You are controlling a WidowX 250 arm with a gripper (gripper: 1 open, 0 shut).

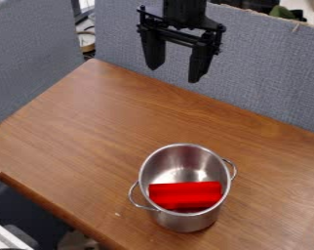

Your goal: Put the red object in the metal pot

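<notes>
The red object (186, 196) lies inside the metal pot (186, 159), resting across its bottom toward the near wall. The shiny pot stands on the wooden table near the front edge, with small loop handles at its left and right rim. My gripper (175, 66) hangs well above and behind the pot, pointing down. Its two black fingers (154, 51) stand wide apart with nothing between them.
The brown wooden table (82, 117) stretches from the pot to the back. Grey partition walls (43, 49) stand behind it on the left and right. The table's front edge runs close under the pot.
</notes>
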